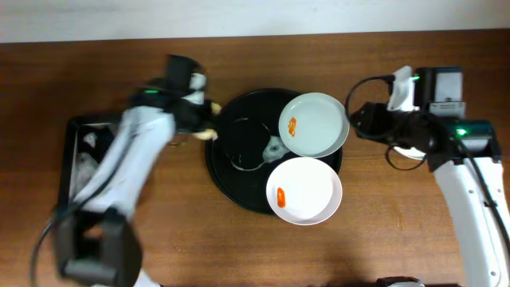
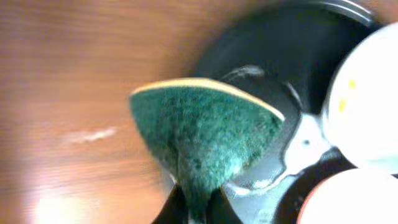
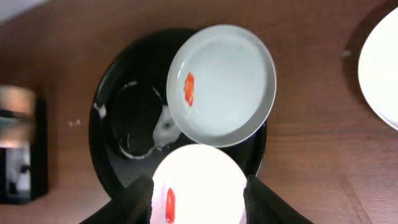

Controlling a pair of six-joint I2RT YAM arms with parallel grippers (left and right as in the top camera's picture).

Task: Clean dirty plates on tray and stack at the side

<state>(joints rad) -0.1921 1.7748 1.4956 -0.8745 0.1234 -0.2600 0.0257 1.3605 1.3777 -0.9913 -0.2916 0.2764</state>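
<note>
The round black tray (image 1: pixel 227 171) lies mid-table and holds two white plates. The far plate (image 1: pixel 319 119) and the near plate (image 1: pixel 307 187) each carry an orange-red smear. Both plates show in the right wrist view, the far one (image 3: pixel 227 87) and the near one (image 3: pixel 199 180). A third white plate (image 3: pixel 382 68) lies on the table right of the tray, hidden under my right arm in the overhead view. My left gripper (image 1: pixel 198 126) is shut on a green and yellow sponge (image 2: pixel 205 130) at the tray's left rim (image 2: pixel 261 37). My right gripper (image 3: pixel 199 202) is open and empty, up above the tray's right side.
A wet ring of residue (image 1: pixel 243 147) marks the bare left part of the round tray. A smaller rectangular black tray (image 1: pixel 70 159) with white items stands at the left. The table's back edge runs along the top of the overhead view.
</note>
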